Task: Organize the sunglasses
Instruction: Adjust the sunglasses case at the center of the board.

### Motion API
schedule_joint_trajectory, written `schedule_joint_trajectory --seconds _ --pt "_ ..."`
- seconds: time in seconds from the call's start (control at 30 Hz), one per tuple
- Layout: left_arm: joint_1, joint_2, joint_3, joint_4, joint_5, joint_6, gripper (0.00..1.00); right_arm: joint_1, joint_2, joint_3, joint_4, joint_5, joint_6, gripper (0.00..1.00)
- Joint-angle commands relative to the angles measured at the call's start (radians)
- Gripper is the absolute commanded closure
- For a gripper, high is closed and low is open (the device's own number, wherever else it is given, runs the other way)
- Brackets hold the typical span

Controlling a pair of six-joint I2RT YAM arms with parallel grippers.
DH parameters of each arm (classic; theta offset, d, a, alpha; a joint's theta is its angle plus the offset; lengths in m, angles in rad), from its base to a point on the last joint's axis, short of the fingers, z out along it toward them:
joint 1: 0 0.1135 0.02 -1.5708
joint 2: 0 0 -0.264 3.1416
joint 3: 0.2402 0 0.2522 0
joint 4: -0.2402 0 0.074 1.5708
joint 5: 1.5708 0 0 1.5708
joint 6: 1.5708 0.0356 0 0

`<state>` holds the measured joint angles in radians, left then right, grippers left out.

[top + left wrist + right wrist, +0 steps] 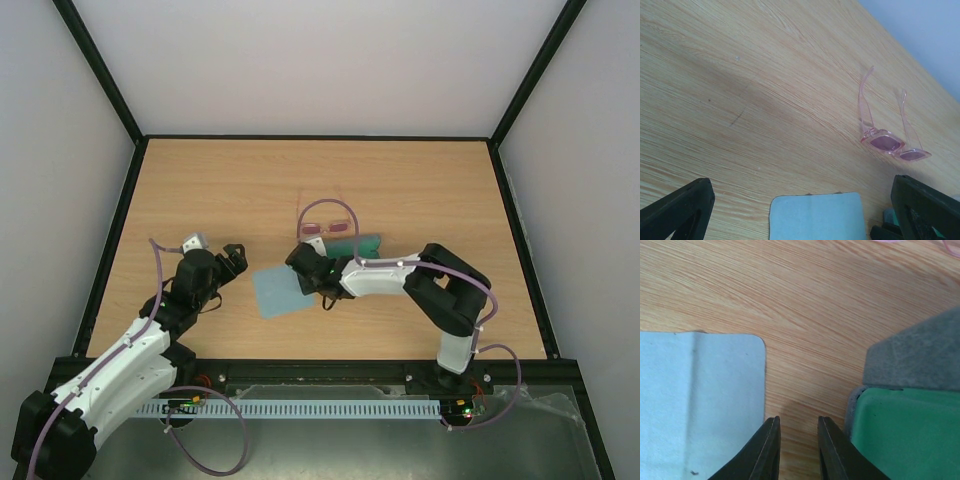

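The sunglasses [328,226], with a thin pink frame and purple lenses, lie on the wood table with temple arms unfolded; the left wrist view shows them [888,144] at the right. The blue-grey case [362,245] lies open beside them, green lining up [905,435]. A light-blue cloth [280,291] lies flat to its left. My right gripper [306,262] hovers low between cloth [700,400] and case, jaws slightly apart and empty [799,427]. My left gripper [232,260] is wide open and empty [800,190], left of the cloth [816,217].
A black frame rail [118,225] borders the table on the left, back and right, with white walls beyond. The right arm's links [440,285] stretch across the near right of the table.
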<state>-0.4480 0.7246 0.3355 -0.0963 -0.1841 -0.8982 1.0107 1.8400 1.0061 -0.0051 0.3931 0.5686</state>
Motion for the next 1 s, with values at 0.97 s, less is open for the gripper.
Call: schedule_joint_trajectory --seconds 0.97 --pt "0.005 -0.034 0.019 -0.026 0.016 0.014 0.01 -0.141 -0.039 -0.028 0.016 0.053 -0.031 0.74"
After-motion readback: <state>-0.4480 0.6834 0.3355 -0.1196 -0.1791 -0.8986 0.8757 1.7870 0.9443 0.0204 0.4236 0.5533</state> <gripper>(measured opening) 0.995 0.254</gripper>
